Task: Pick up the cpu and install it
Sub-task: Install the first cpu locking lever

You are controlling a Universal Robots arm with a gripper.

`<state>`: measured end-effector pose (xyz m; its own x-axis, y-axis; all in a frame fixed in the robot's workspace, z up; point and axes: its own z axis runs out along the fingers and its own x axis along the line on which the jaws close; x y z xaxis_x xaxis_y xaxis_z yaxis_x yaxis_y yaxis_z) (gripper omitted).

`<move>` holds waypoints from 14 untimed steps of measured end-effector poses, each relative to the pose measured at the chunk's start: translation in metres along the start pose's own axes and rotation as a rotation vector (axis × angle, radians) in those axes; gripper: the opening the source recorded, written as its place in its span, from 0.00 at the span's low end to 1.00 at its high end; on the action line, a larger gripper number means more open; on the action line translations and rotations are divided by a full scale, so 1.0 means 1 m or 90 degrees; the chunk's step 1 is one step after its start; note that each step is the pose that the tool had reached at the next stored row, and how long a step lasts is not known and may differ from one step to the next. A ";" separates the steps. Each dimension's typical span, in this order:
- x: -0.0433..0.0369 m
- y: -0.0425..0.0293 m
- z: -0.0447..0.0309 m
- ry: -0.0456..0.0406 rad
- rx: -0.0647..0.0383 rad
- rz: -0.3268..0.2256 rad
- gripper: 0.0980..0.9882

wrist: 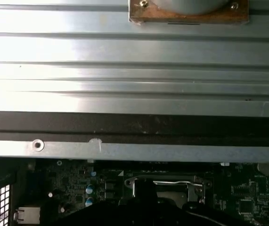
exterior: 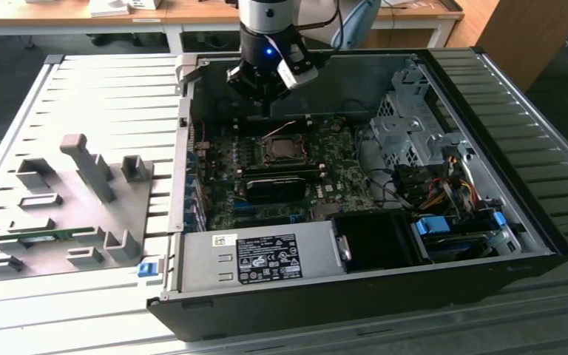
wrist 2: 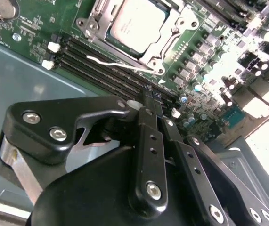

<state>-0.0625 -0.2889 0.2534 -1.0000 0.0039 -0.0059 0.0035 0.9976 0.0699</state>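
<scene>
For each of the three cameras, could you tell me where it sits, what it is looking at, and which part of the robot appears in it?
Exterior view: off the arm, looking down on the open computer case; the arm's gripper hangs above the socket.
Second wrist view: on the arm, looking along the shut fingers at the motherboard, with the cpu seated in its socket.
First wrist view: on the arm, facing the case wall and ribbed table; dark gripper parts at one edge.
Shared: all three show the socket.

Open black computer case point(exterior: 521, 222), green motherboard point(exterior: 343, 177), grey power supply point(exterior: 254, 259), grey fixture tray point(exterior: 116, 214), slatted metal table point(exterior: 97, 89)
</scene>
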 end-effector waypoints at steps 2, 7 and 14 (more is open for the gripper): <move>0.0000 -0.0004 0.0007 0.0000 -0.001 0.000 0.01; -0.0060 -0.0010 0.0077 0.0004 -0.002 -0.004 0.01; -0.0113 -0.0014 0.0146 0.0012 -0.002 -0.017 0.01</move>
<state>-0.0511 -0.2894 0.2388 -0.9997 -0.0229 -0.0058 -0.0233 0.9971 0.0724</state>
